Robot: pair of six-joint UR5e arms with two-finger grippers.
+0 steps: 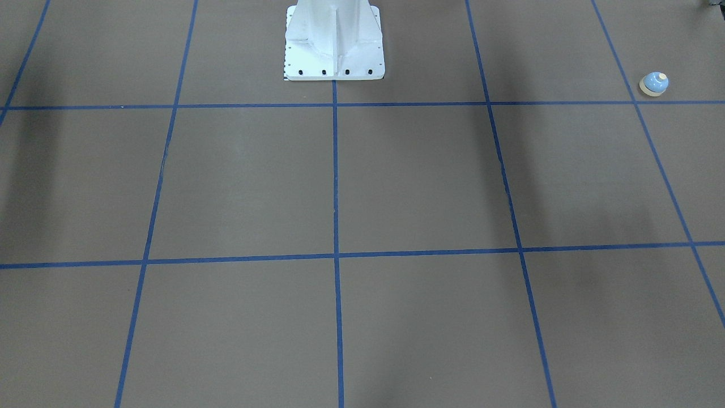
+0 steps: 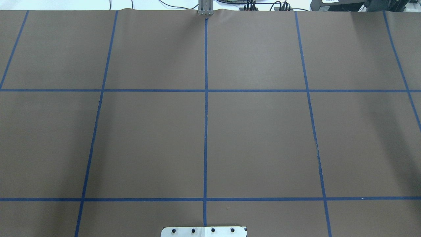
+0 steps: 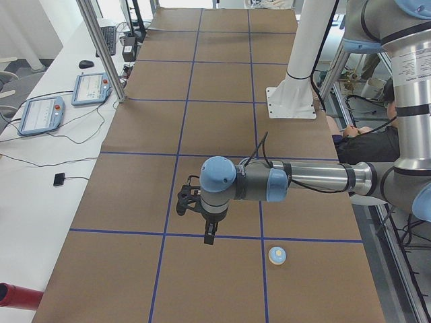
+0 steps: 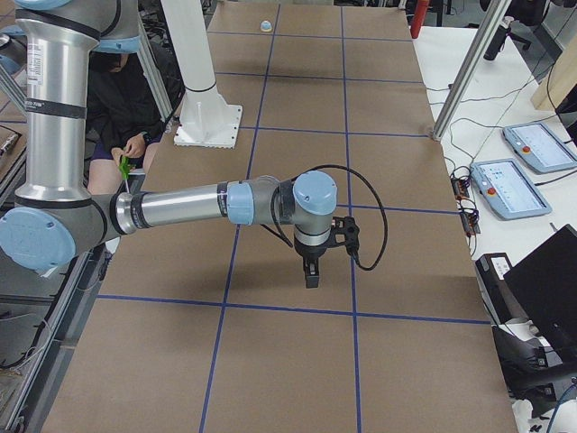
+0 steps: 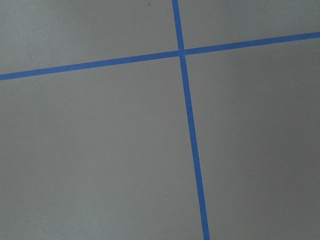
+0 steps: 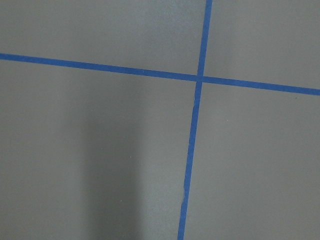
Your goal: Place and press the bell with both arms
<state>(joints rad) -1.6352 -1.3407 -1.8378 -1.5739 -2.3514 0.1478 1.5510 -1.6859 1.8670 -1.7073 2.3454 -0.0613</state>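
Observation:
The bell (image 1: 654, 84) is a small light-blue dome on a cream base. It stands upright on the brown table near the end on my left side, and also shows in the exterior left view (image 3: 277, 255) and, far off, in the exterior right view (image 4: 266, 25). My left gripper (image 3: 210, 237) hangs point-down above the table, apart from the bell, towards the operators' side. My right gripper (image 4: 311, 278) hangs point-down over the other end of the table. I cannot tell whether either is open or shut. Both wrist views show only table and blue tape.
The white pedestal (image 1: 334, 45) is bolted at the robot's side of the table (image 2: 148, 138), which has a blue tape grid. Teach pendants (image 3: 40, 114) lie on the white side bench beyond a metal post (image 3: 101, 47). A person (image 4: 122, 108) sits behind the robot.

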